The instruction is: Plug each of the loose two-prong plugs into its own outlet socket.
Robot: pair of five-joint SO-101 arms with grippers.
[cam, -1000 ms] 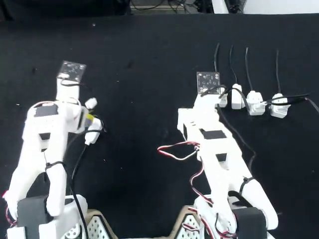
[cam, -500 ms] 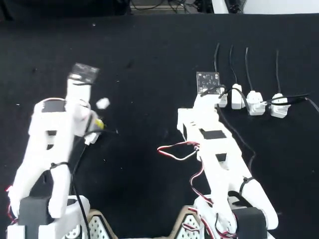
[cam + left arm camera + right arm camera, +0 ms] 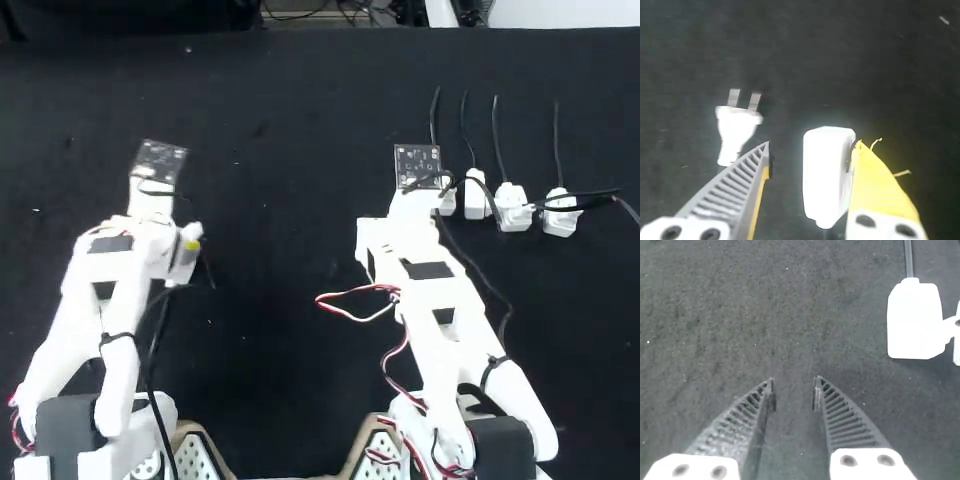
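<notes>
My left hand is spread wide and grips nothing. One white socket block lies between its fingers, pressed against the yellow-taped finger with a dark gap on the ribbed grey finger's side. One loose two-prong plug lies flat on the black worktop just outside the grey finger. Its two metal prongs point away from me, and it is close to the block but not touching it. I can make out no writing on either (both are plain white faces).

My right hand is parted only narrowly, with nothing but bare worktop between the two grey fingers. Off to one side of its tips, apart from them, sits one white block with a black cord leaving its far end. The sliver of a second white piece shows at the frame's edge.

From above I count four white blocks in a row: one, two, three, four. Four black cords run away from them across the worktop. My right wrist's square board is just beside the first block. My left wrist's board is well apart from the row (two boards in all, their marks too small to read).
</notes>
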